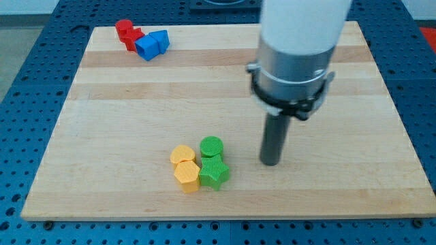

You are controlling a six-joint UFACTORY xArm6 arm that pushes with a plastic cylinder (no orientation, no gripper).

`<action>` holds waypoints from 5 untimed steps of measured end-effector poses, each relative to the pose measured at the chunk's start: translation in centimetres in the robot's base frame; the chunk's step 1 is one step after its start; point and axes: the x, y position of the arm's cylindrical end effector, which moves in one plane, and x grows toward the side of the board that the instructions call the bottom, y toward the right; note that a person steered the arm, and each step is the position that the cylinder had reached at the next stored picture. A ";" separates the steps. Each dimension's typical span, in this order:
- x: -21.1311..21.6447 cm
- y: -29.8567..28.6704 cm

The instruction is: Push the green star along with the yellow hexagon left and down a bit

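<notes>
The green star (pixel 214 171) lies near the board's bottom middle, touching the yellow hexagon (pixel 187 175) on its left. A yellow heart-shaped block (pixel 182 154) sits just above the hexagon, and a green round block (pixel 212 146) sits just above the star. The four blocks form a tight cluster. My tip (pixel 270 162) rests on the board to the right of the cluster, apart from the green star by a clear gap.
A red block (pixel 127 33) and a blue block (pixel 152 44) lie together at the board's top left. The wooden board (pixel 102 122) sits on a blue perforated table. The arm's white body (pixel 300 41) hangs over the upper right.
</notes>
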 end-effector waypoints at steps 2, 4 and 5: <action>1.7 -5.2; 1.7 -8.9; 1.7 -11.4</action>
